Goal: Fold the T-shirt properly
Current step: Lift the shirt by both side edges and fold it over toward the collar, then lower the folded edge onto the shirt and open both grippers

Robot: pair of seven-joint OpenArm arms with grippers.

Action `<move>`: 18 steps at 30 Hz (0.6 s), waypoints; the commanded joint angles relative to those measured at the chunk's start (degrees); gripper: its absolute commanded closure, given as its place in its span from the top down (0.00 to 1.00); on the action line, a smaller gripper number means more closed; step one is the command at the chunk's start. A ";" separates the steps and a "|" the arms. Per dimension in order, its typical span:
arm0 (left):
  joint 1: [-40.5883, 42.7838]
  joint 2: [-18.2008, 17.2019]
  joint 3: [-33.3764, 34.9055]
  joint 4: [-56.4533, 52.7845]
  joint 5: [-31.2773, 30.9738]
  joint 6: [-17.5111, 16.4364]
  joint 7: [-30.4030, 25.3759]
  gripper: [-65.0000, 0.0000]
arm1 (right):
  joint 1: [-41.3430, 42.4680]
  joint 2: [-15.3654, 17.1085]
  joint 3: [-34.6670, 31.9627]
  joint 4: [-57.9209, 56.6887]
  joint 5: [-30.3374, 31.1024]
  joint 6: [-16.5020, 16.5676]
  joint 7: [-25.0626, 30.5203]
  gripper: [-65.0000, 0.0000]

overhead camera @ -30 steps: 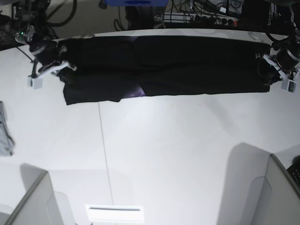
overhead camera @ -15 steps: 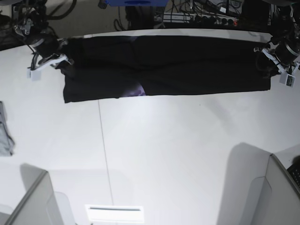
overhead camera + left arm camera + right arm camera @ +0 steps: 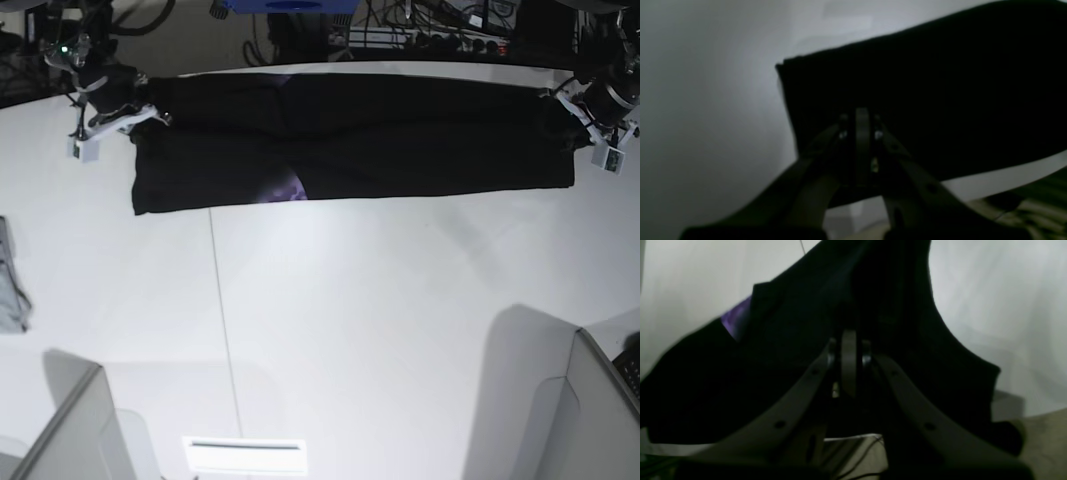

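The white table [image 3: 350, 320] fills most of the base view; the T-shirt [image 3: 400, 140] lies stretched as a long black band along the table's far edge, reaching from one arm to the other, its near hem straight and a small purple patch showing at that hem left of the band's middle; a grey cloth piece [image 3: 10, 280] rests at the table's left edge, well apart from the T-shirt. The right gripper [image 3: 848, 356] sits at the T-shirt's left end in the base view, jaws pressed together with black cloth bunched around them, clamped on the T-shirt; the left gripper [image 3: 862, 133] sits at the T-shirt's opposite end, jaws likewise closed, pinching the T-shirt near its corner.
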 commanded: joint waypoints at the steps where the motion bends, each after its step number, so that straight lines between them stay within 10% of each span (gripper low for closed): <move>1: 0.14 -0.78 -0.39 0.85 0.65 -0.27 -0.94 0.00 | -0.22 0.52 0.36 0.27 -0.16 0.58 1.02 0.00; 18: -1.88 3.18 -0.30 0.68 11.55 -0.49 -1.02 0.00 | 1.36 0.70 0.36 -5.80 -0.78 0.58 0.93 0.00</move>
